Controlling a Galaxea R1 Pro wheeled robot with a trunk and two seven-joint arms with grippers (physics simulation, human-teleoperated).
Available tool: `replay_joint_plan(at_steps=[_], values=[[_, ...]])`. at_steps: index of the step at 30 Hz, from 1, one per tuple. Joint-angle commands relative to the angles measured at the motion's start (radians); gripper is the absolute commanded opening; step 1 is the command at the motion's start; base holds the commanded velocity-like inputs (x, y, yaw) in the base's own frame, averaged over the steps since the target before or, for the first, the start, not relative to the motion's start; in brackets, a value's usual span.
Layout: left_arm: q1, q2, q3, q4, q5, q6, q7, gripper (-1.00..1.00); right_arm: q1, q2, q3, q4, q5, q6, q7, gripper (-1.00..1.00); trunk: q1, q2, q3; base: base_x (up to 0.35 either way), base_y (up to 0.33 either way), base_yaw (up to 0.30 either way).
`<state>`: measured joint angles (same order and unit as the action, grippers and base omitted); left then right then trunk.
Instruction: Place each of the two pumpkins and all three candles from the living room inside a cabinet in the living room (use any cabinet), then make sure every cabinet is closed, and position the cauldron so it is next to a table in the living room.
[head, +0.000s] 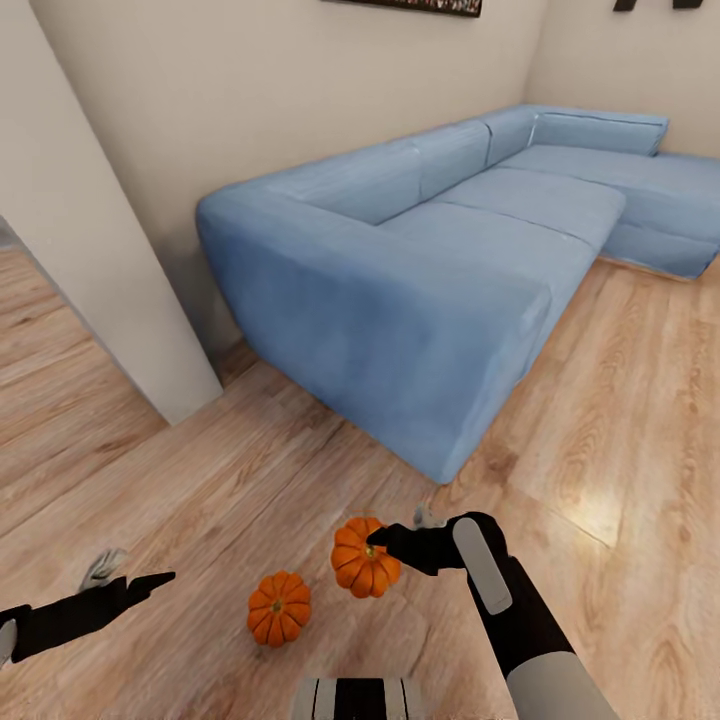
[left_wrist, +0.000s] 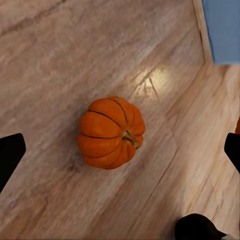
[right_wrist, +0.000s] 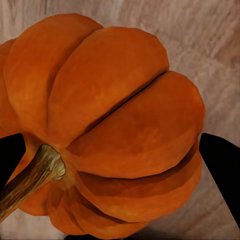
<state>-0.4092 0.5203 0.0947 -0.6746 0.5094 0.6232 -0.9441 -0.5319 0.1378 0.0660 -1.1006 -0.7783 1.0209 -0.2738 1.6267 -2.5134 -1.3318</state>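
— Head view: what dominates the room?

— A blue sectional sofa (head: 450, 270) against the pale wall (head: 250, 90), on a wood-plank floor (head: 620, 420). A white wall corner (head: 110, 300) juts in on the robot's left.

— And the arms?

— The right arm (head: 530, 620) reaches toward the middle of the floor in front of the sofa's near end; the left arm (head: 60, 615) extends low on the left side.

— Where are the pumpkins?

— Both sit before the sofa's near end, close together but apart. One pumpkin (head: 364, 556) is in the right gripper (head: 392, 540), clenched on it – the right wrist view shows its ribbed orange body (right_wrist: 110, 130) between the two dark fingers (right_wrist: 222, 170), stem pointing to one side. Whether it touches the floor, I cannot tell.

— The other?

— The second pumpkin (head: 279, 607) rests on the planks, between the two arms. The left gripper (head: 130, 578) hangs released, well apart from it; the left wrist view frames that pumpkin (left_wrist: 111, 132) between spread fingertips (left_wrist: 10, 155).
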Motion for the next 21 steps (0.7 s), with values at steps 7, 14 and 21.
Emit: replay_joint_plan(at_steps=[7,14,21], values=[[0.000,-0.153,-0.005,0.001,-0.088,-0.066,0.078,1.00,0.018,-0.011,0.000,-0.263,-0.013,0.022,0.086,-1.00,0.003,-0.002,-0.028,0.000,0.000,0.000],[-0.002,-0.255,-0.006,-0.020,-0.160,-0.066,0.111,1.00,0.027,-0.013,-0.001,-0.303,-0.013,0.026,0.095,-1.00,0.006,-0.004,-0.055,0.000,0.000,0.000],[-0.026,-0.261,-0.003,-0.028,-0.161,-0.067,0.111,1.00,0.027,-0.014,0.000,-0.303,-0.013,0.026,0.096,-1.00,0.009,-0.005,-0.082,0.000,0.000,0.000]])
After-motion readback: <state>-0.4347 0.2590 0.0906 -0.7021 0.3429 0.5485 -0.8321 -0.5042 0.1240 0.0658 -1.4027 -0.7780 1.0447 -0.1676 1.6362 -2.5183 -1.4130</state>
